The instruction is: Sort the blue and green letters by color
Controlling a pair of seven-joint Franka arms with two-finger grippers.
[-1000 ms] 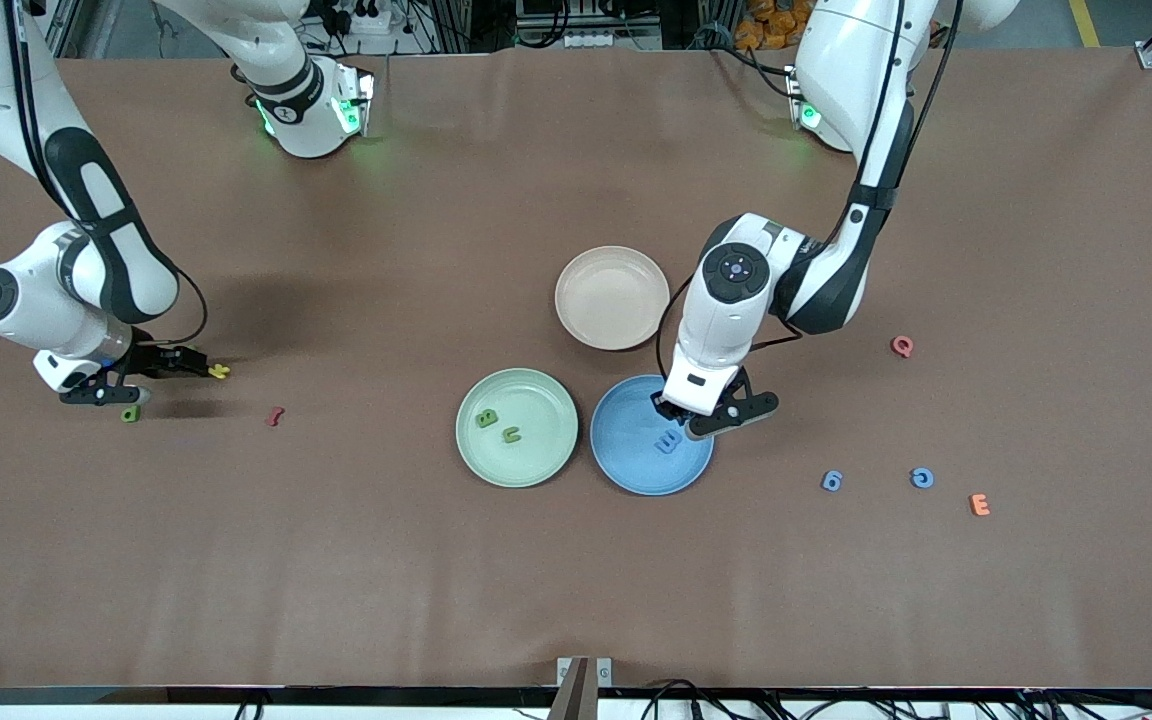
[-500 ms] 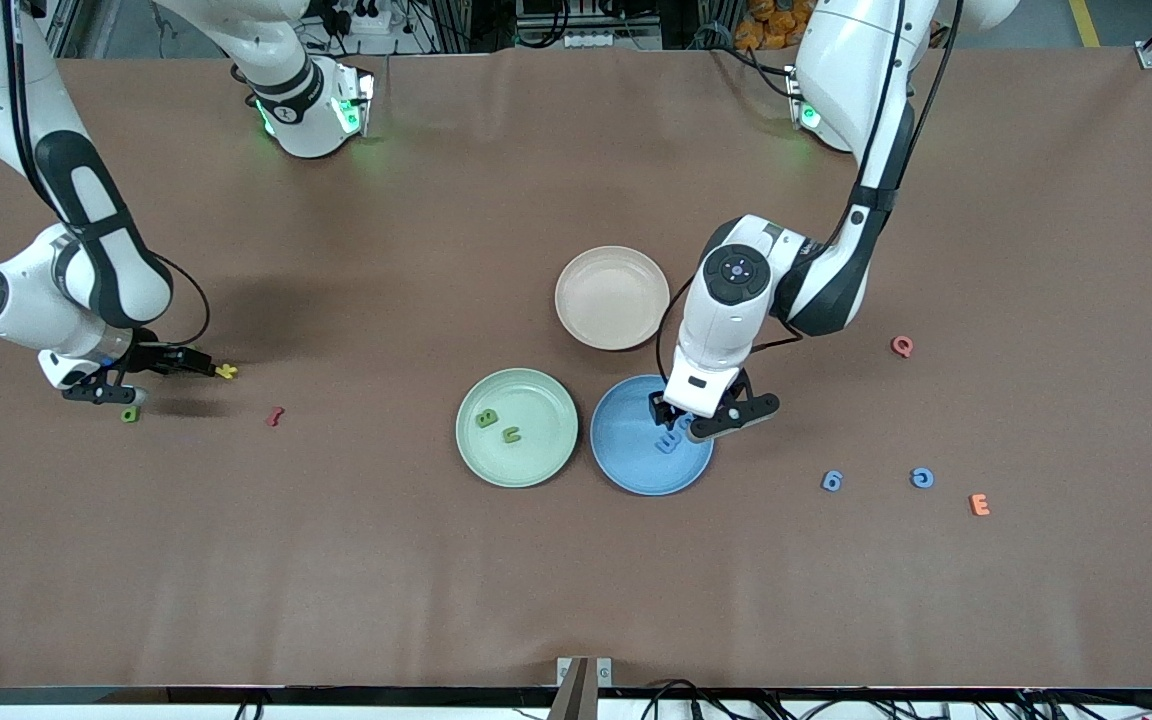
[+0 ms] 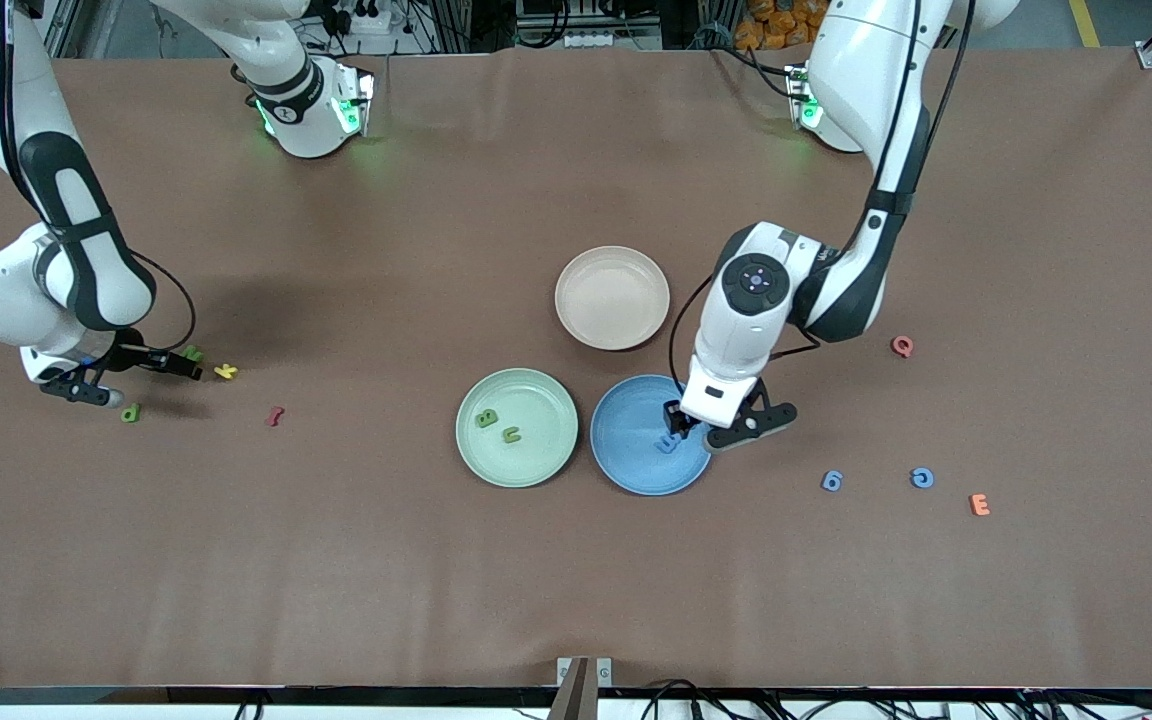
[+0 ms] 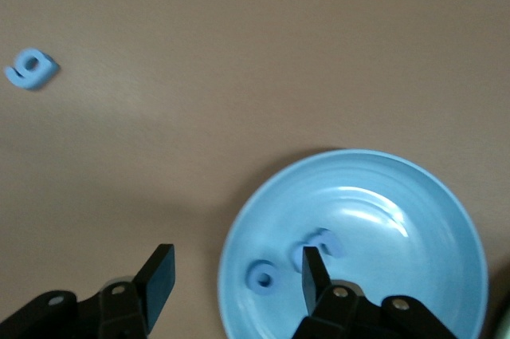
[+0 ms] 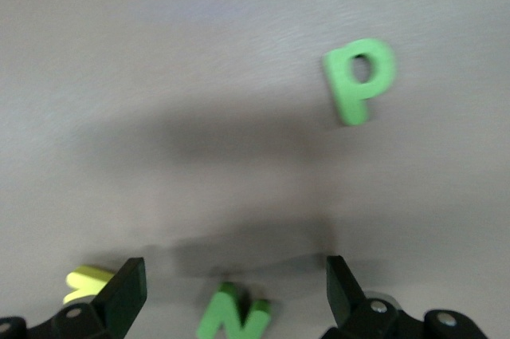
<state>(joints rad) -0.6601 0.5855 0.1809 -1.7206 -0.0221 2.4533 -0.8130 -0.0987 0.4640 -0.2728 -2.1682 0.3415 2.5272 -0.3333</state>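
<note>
Altogether four blue letters point(image 3: 831, 481), four green letters point(image 3: 486, 419)

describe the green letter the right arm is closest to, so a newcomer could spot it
Start at the right arm's end of the brown table, where the open right hand hangs low. Between its fingers lies a small leaf-green foam letter N. A yellow letter sits beside it, and the green letter shaped like a P lies nearer the front camera.

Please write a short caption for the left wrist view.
Open left gripper above round blue plate holding two light blue letters.
</note>
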